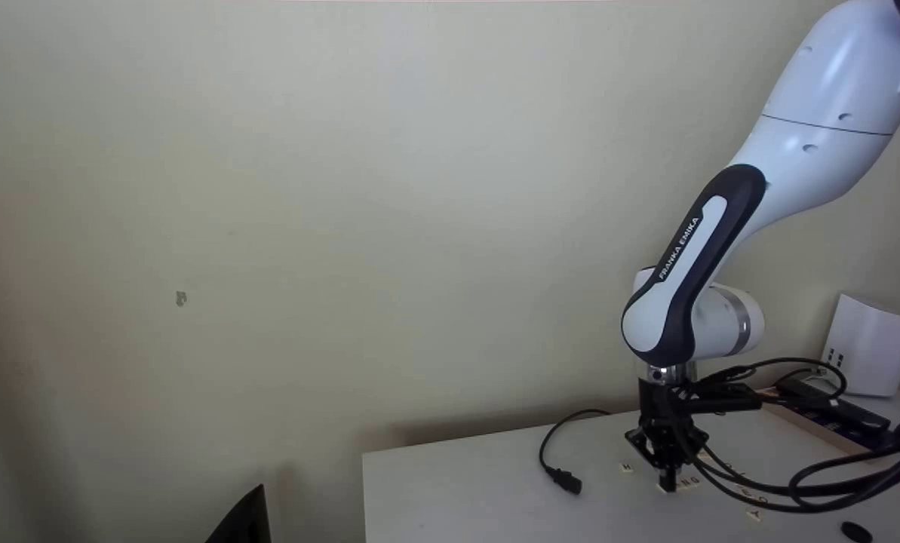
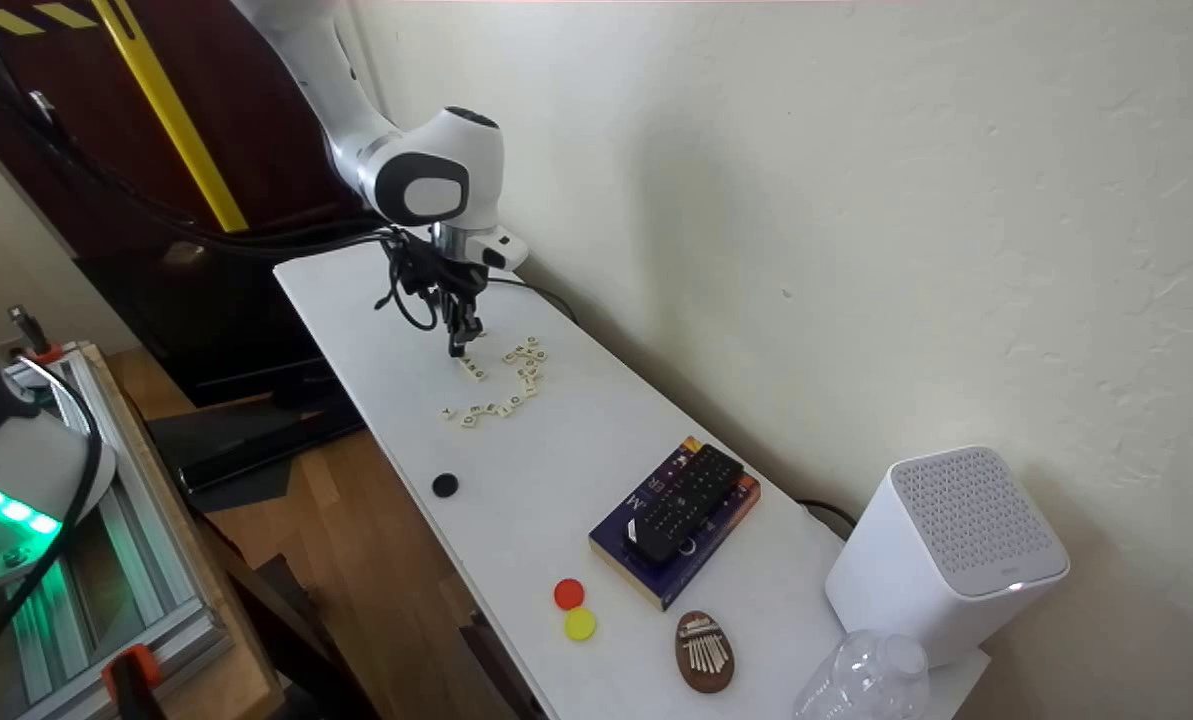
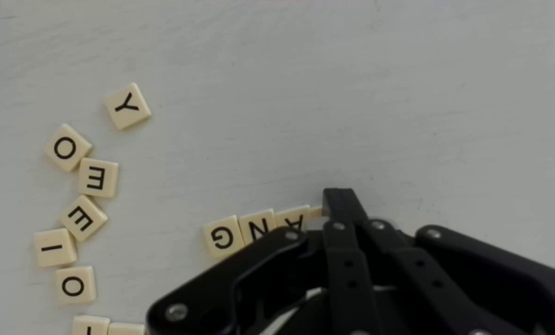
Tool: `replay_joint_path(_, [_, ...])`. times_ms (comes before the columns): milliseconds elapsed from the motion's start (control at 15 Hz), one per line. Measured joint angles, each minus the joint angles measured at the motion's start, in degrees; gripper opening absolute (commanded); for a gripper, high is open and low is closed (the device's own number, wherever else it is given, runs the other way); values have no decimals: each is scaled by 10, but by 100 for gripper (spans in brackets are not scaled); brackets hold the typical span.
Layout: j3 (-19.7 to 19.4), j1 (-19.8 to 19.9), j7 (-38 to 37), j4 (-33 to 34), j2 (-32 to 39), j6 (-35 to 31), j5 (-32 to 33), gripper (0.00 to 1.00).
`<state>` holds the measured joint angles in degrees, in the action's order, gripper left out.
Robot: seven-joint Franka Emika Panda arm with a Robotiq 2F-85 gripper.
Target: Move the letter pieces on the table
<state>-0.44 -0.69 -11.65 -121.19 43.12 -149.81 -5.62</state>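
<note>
My gripper point(image 3: 340, 197) is shut, its fingertips together, low at the tabletop in all views. It also shows in both exterior views point(image 1: 667, 483) point(image 2: 458, 350). In the wrist view, a row of cream letter tiles runs left from the fingertips: a G tile point(image 3: 224, 237), an N tile point(image 3: 257, 224) and an A tile point(image 3: 291, 215). A further tile point(image 3: 316, 211) beside the A is mostly hidden behind the finger. A Y tile point(image 3: 127, 106) lies apart at upper left. Below it, an O tile point(image 3: 68, 148) begins a curved line of several tiles. An H tile point(image 1: 627, 467) lies alone.
A black cable plug point(image 1: 565, 481) lies on the table near the wall. In an exterior view are a black disc point(image 2: 445, 485), red disc point(image 2: 569, 594), yellow disc point(image 2: 580, 624), remote point(image 2: 684, 505) on a book point(image 2: 616, 545), thumb piano point(image 2: 704, 652), white device point(image 2: 941, 560) and clear bottle point(image 2: 866, 682).
</note>
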Motion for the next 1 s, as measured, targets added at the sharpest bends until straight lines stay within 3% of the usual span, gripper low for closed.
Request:
replay_joint_path(467, [0,5,0,-11,-13,-42,-1,0])
replay_joint_path(1000, [-5,3,-1,-50,-52,-41,-1,0])
